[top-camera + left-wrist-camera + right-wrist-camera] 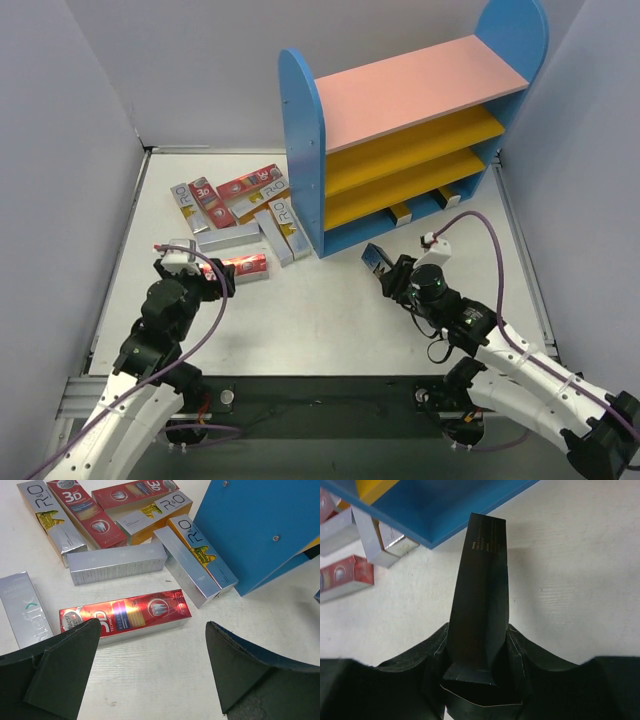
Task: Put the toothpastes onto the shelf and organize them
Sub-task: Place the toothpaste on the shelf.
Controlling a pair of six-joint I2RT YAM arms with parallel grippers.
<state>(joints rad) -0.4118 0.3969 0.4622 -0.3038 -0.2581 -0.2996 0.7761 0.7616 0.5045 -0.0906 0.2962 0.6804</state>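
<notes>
Toothpastes (240, 210): heaped on table (320, 320) beside shelf (305, 150), two on its bottom board. Light, stiff, glossy, likely slippery; best pinched across narrow sides, mid-length. Red box (125, 616) flat before left gripper (218, 278), jaws wide apart. Dark box (481, 590) clamped in right gripper (479, 655).

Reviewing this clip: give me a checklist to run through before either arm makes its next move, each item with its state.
1. Left gripper open: ok.
2. Red toothpaste lying flat below its fingers: ok.
3. Red toothpaste clear of the neighbouring silver box: cannot tell.
4. Right gripper shut on dark box: ok.
5. That dark box aimed at the shelf base: ok.
</notes>
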